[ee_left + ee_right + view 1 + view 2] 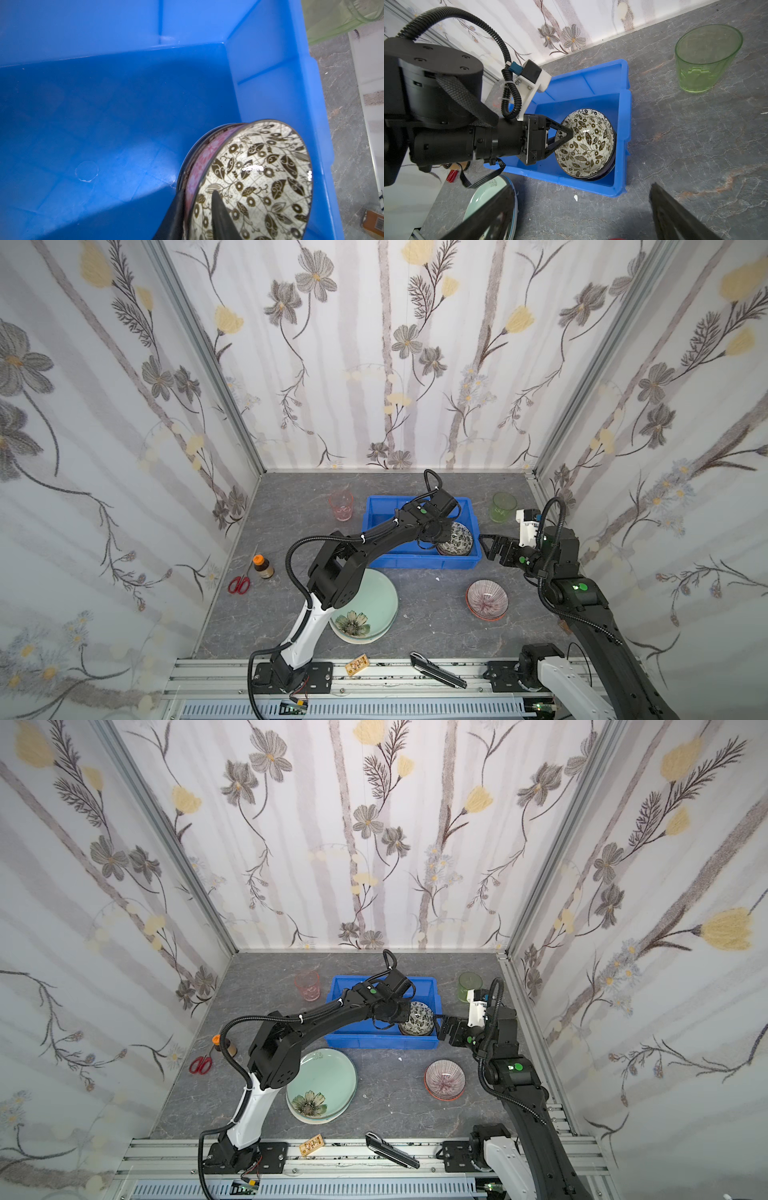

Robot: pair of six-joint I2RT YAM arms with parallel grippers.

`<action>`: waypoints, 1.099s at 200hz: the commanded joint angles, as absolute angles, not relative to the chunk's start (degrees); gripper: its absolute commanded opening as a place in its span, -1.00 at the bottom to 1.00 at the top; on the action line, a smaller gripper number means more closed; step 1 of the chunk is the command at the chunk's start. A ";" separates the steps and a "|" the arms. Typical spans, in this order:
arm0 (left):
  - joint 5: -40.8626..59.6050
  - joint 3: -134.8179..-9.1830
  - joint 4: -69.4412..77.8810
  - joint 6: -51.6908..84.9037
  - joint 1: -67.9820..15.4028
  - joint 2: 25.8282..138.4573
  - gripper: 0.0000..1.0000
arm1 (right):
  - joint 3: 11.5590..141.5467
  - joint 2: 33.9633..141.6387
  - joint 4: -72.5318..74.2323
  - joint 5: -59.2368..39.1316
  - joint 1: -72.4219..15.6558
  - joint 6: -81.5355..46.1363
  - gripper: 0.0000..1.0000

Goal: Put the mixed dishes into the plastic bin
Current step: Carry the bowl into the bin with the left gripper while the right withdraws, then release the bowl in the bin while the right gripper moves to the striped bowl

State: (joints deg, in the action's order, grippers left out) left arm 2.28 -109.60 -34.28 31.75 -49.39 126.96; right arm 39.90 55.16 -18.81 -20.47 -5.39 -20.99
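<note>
The blue plastic bin (419,564) (374,1042) (270,62) (623,104) holds a black-white leaf bowl (459,537) (419,1019) (259,176) (587,145) in its right end, seemingly nested in a darker bowl. My left gripper (409,1017) (198,193) (569,137) straddles its rim, slightly open, one finger outside, one inside. My right gripper (486,547) (444,1028) (582,187) hangs open and empty just right of the bin. On the table: a pale green flower plate (370,605) (328,1077), a striped bowl (487,599) (444,1078), a pink tumbler (341,506) and a green tumbler (503,507) (704,60).
Red scissors (239,584) and a small brown bottle (262,566) lie at the left wall. A black tool (436,670) and a small wooden tag (357,664) rest on the front rail. Flowered walls close the left, back and right sides.
</note>
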 commanded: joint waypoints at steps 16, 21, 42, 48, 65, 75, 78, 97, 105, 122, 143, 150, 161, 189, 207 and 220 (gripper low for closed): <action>2.97 -109.94 -33.88 32.51 -49.39 126.21 -0.19 | 40.77 56.07 -20.66 -18.16 -5.43 -22.54 0.99; 2.98 -109.94 -33.90 32.52 -49.41 126.22 -0.14 | 40.86 56.07 -21.05 -17.91 -5.36 -22.59 0.99; 3.32 -109.95 -33.87 32.56 -49.39 125.82 0.10 | 41.21 56.12 -22.56 -16.55 -5.36 -22.50 0.99; 3.43 -109.85 -33.85 32.65 -49.39 125.61 0.17 | 41.43 56.23 -23.28 -16.13 -5.36 -22.46 0.99; 3.56 -109.55 -33.98 32.74 -49.39 124.78 0.38 | 41.99 56.41 -25.69 -14.55 -5.35 -22.14 0.99; 3.30 -109.31 -33.94 32.76 -49.33 124.25 0.49 | 42.26 56.63 -27.41 -13.31 -5.30 -22.16 0.99; 3.34 -109.21 -33.95 32.75 -49.39 124.12 0.53 | 42.46 56.75 -28.11 -12.80 -5.39 -22.15 0.99; 2.92 -108.53 -33.94 32.77 -49.39 122.71 0.73 | 44.88 57.31 -34.10 -10.35 -5.37 -22.70 0.99; 2.80 -108.14 -34.04 32.83 -49.39 122.07 0.79 | 45.53 57.30 -36.83 -9.71 -5.33 -22.95 0.99; 2.86 -107.10 -34.07 33.46 -49.37 120.40 1.00 | 46.02 56.50 -41.98 -8.81 -5.37 -24.18 0.86; -0.23 -105.15 -33.91 34.80 -50.37 116.03 1.00 | 44.57 53.30 -45.66 -7.70 -5.46 -26.13 0.70; -1.61 -104.65 -33.85 34.73 -50.95 114.51 1.00 | 43.79 52.08 -46.47 -7.73 -5.45 -26.95 0.66; -2.76 -103.78 -33.84 35.28 -51.51 112.25 1.00 | 42.20 50.60 -47.80 -7.89 -5.56 -27.86 0.62; -4.86 -102.15 -33.65 36.12 -53.04 108.31 1.00 | 37.89 46.47 -50.35 -7.26 -5.89 -30.46 0.56; -5.54 -100.81 -33.40 36.55 -53.70 106.71 1.00 | 35.92 44.97 -50.90 -8.34 -6.33 -31.48 0.57; -5.62 -99.83 -32.88 36.72 -54.05 105.74 1.00 | 34.84 44.66 -51.54 -7.85 -6.59 -31.72 0.58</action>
